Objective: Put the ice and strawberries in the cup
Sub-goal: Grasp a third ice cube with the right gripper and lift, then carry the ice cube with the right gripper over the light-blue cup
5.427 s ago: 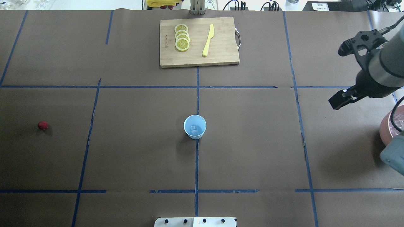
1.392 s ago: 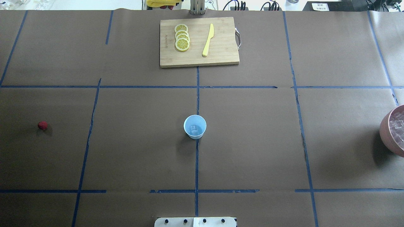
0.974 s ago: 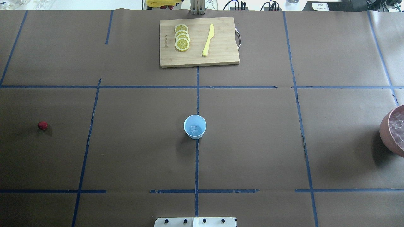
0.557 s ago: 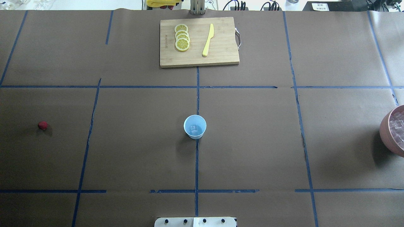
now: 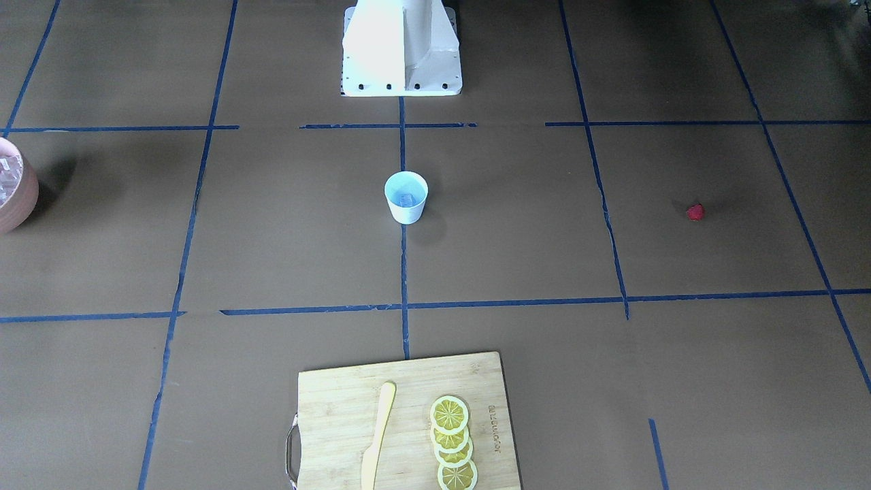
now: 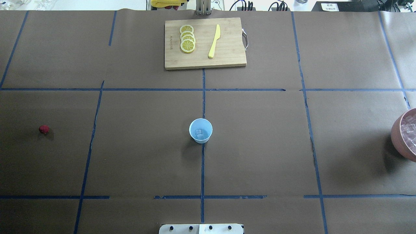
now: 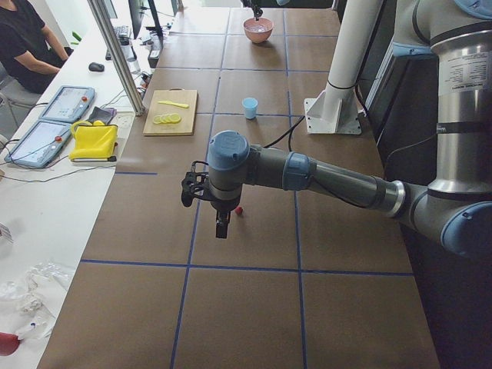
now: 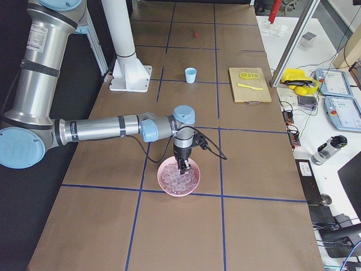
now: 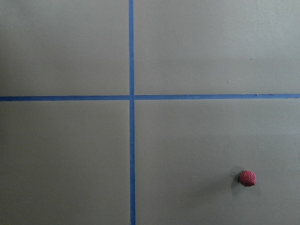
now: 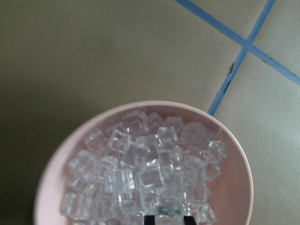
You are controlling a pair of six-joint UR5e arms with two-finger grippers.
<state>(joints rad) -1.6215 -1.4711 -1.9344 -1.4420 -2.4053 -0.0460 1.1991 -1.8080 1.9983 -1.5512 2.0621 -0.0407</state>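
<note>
The white cup (image 6: 201, 130) with a pale blue inside stands at the table's middle, with one ice cube (image 6: 199, 132) in it. The red strawberry (image 6: 44, 129) lies far left on the paper; it also shows in the left wrist view (image 9: 247, 178). My left gripper (image 7: 222, 227) hangs just beside the strawberry (image 7: 239, 211); I cannot tell if it is open. My right gripper (image 10: 168, 219) is just above the pink bowl (image 10: 236, 187) of ice (image 10: 140, 164). Its fingertips (image 10: 150, 219) sit close on either side of one cube (image 10: 168, 209).
A wooden cutting board (image 6: 227, 48) with lemon slices (image 6: 187, 39) and a yellow knife (image 6: 214, 40) lies at the far side. The pink bowl (image 6: 398, 136) sits at the right edge. The robot's base (image 5: 401, 47) stands in front of the cup.
The right arm, seen above the bowl in the overhead view 5.4 s ago, has left that view. Cup, strawberry and board have not moved.
</note>
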